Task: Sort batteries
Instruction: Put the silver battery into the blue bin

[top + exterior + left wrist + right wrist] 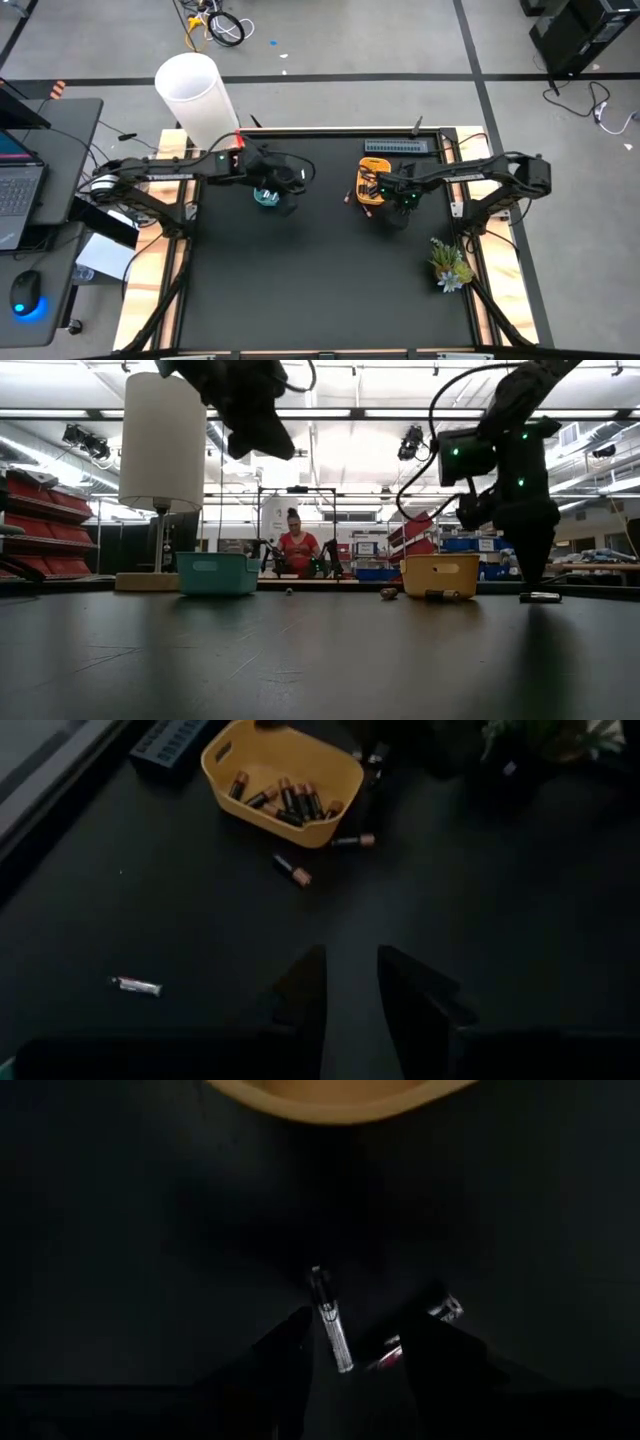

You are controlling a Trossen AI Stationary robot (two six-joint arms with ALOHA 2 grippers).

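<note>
My right gripper (352, 1348) points down, open, just above the table near the yellow tray (370, 190). Its fingers stand on either side of a whitish-silver battery (331, 1325) lying on the table. A second silvery battery (446, 1308) lies beside one finger. My left gripper (352, 982) hangs high over bare table to the right of the teal tray (217, 573), open, with nothing between its fingers. The yellow tray (280, 775) holds several dark batteries with copper ends. Two more dark ones (293, 870) lie on the table beside it, and a whitish one (137, 986) lies farther off.
A tall white cylinder (195, 95) stands at the table's far left corner. A grey strip (395, 147) lies at the far edge and a small plant (450, 265) at the right. A person (297, 550) sits in the room beyond the table.
</note>
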